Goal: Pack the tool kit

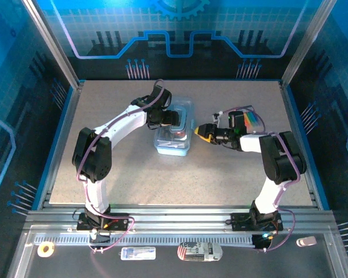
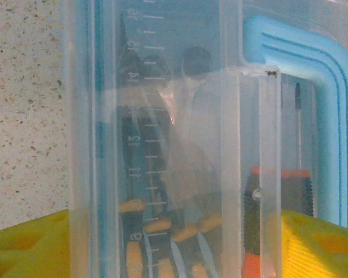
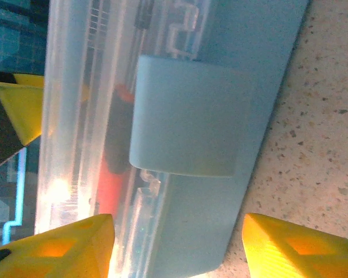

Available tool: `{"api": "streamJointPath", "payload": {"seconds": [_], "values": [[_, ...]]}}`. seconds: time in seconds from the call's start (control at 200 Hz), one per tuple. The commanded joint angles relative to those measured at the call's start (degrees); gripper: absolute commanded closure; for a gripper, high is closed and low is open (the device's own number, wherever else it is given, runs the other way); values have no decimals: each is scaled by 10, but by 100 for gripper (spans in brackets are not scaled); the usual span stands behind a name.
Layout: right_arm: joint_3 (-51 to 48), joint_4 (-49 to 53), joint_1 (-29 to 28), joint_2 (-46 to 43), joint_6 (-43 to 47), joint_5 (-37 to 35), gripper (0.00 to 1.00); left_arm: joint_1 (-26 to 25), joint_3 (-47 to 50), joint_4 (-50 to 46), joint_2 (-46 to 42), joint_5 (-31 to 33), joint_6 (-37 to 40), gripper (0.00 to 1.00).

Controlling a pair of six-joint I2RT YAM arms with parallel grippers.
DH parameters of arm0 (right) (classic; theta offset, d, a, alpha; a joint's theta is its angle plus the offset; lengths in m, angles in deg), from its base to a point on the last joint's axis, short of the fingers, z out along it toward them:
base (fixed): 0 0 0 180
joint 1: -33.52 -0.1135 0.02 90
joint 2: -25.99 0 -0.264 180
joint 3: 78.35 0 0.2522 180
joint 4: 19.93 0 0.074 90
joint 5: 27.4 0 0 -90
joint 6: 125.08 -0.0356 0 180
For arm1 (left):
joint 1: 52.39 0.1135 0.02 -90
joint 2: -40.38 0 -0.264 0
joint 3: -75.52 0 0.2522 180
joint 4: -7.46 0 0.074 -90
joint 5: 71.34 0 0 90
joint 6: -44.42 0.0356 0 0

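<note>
The translucent plastic tool case with the light blue handle [image 1: 174, 134] sits in the middle of the speckled grey surface [image 1: 232, 179], between my two arms. My left hand [image 1: 164, 117] straddles it, yellow fingers [image 2: 26, 246] spread wide on either side of the clear wall. They look to be right against the case, but I cannot tell whether they are squeezing it. My right hand [image 1: 204, 132] is at the case's right side. Its fingers are apart, and the pale blue rectangular latch flap [image 3: 191, 116] lies between them, untouched.

Through the wall I see yellow-and-black-handled pliers [image 2: 132, 211] and an orange-and-black-handled screwdriver [image 2: 296, 185]. I judge the case stiff but thin-walled. It is probably smooth enough to slip under my pads, and heavier than it looks because of the steel inside. The tools may shift if I tip it.

I would grip it across its narrow width, on the ribbed walls near the corners where the plastic flexes least, and stay off the lid. The latch looks like a springy hinged tab. I would press it at its free edge, not pinch it, while the left hand braces the case against sliding.
</note>
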Motion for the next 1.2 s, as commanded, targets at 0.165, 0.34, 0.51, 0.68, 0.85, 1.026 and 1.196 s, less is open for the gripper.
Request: {"api": "streamJointPath", "payload": {"seconds": [0.165, 0.34, 0.51, 0.68, 0.85, 1.026, 1.196], "values": [[37, 23, 13, 16, 2, -19, 50, 5, 52, -84, 78, -14, -3, 60], [75, 31, 10, 40, -1, -16, 51, 5, 53, -83, 78, -15, -3, 60], [96, 68, 5, 59, 20, -30, 49, 5, 52, -82, 79, -18, -3, 60], [118, 97, -4, 79, 41, -32, 47, 5, 47, -83, 82, -19, -4, 60], [117, 80, -11, 90, 33, -26, 47, 5, 49, -82, 82, -20, -3, 60], [114, 64, -14, 90, 22, -24, 47, 4, 49, -81, 84, -22, -5, 60], [94, 13, -16, 74, -18, -9, 53, 3, 48, -82, 85, -22, -4, 60]]}}
